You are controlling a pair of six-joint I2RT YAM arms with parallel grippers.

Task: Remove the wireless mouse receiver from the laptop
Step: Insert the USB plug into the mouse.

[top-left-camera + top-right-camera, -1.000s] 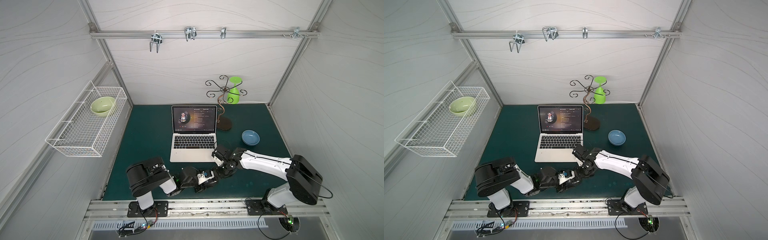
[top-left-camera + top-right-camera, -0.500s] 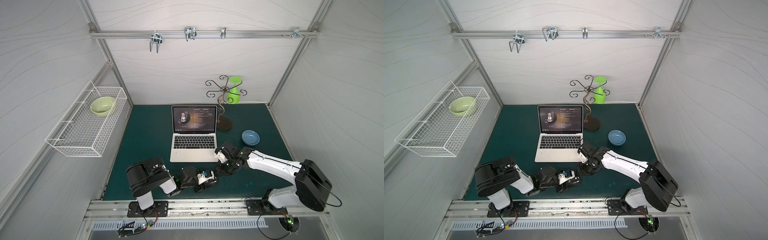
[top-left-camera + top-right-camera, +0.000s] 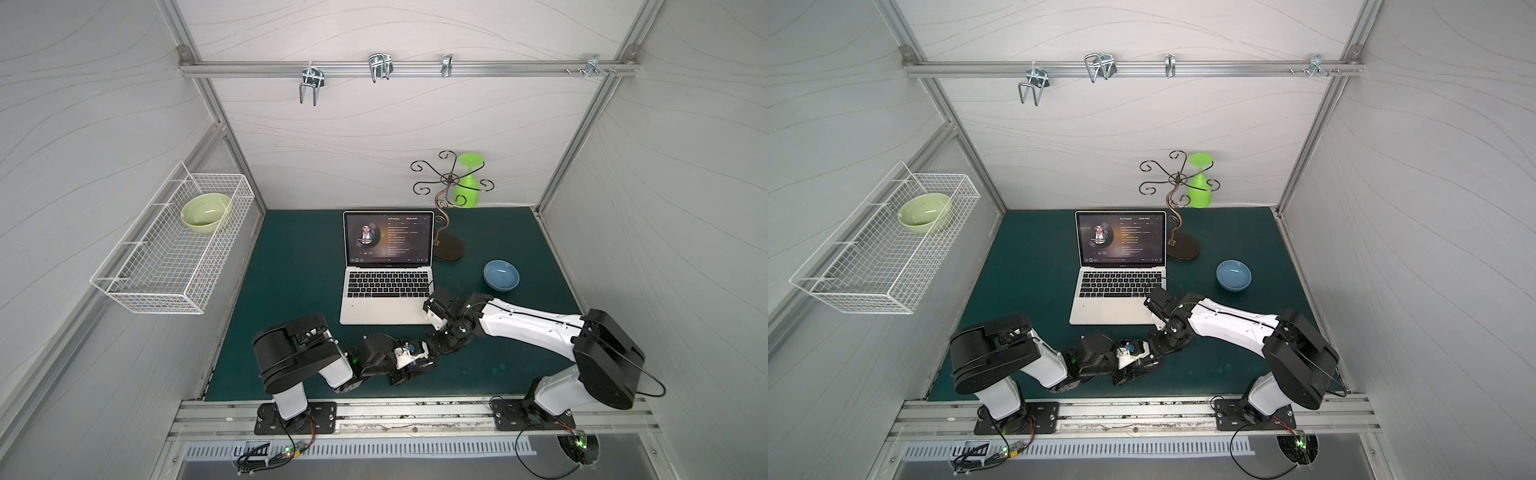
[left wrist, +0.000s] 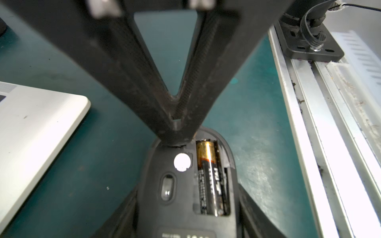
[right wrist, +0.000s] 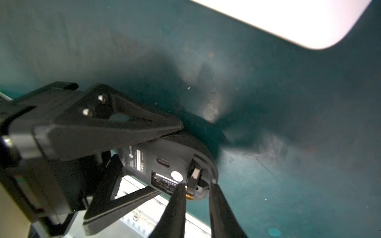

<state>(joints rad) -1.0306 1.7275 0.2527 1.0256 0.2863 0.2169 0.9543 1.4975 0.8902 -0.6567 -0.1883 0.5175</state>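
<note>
The silver laptop [image 3: 361, 311] [image 3: 1092, 311] stands open mid-table; its corner shows in both wrist views [image 4: 31, 123] [image 5: 288, 18]. My left gripper [image 3: 432, 357] [image 3: 1156, 353] [image 4: 187, 189] is shut on a black mouse [image 4: 177, 195] [image 5: 165, 152], held underside up with its battery bay uncovered. The wireless mouse receiver [image 5: 193, 178], a small dark stub with a pale end, sits tilted in a slot at the mouse's end. My right gripper [image 3: 442, 343] [image 3: 1167, 338] [image 5: 196, 188] [image 4: 177, 131] pinches in on it from both sides, just right of the laptop's front corner.
A blue bowl [image 3: 500, 275] lies right of the laptop. Behind it a metal hook stand [image 3: 446, 245] carries a green cup [image 3: 467, 183]. A wire basket [image 3: 174, 245] with a green bowl hangs on the left wall. An aluminium rail [image 3: 395, 411] borders the front edge.
The right gripper's jaws have narrowed at the mouse's end. The right arm's elbow swung outward and came back. The left arm and the mouse have stayed put.
</note>
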